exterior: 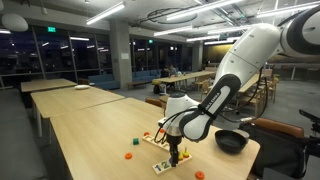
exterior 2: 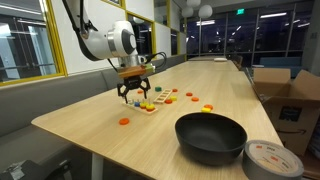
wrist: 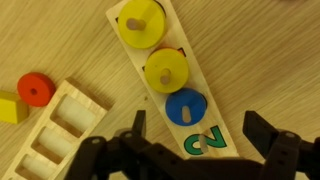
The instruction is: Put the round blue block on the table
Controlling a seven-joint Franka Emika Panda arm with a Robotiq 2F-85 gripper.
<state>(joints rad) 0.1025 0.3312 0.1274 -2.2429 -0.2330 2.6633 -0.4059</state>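
Note:
The round blue block [wrist: 186, 105] sits on a peg of a narrow wooden toy board [wrist: 170, 75], below two yellow round pieces [wrist: 140, 22] and above a green number 2 [wrist: 205, 142]. My gripper [wrist: 195, 125] hangs just above the board, jaws open, one finger on each side of the blue block's end of the board, holding nothing. In both exterior views the gripper [exterior: 175, 152] [exterior 2: 133, 93] hovers low over the toy boards on the pale light-wood table [exterior: 95, 135] [exterior 2: 110, 130]. The blue block shows as a small blue spot in the second.
A second wooden board with slots [wrist: 55, 130], an orange disc [wrist: 36, 89] and a yellow piece [wrist: 8, 106] lie beside it. Orange discs [exterior: 129, 154] [exterior 2: 124, 121] lie loose on the table. A black bowl [exterior 2: 211, 136] and a tape roll [exterior 2: 272, 158] stand near the table's end.

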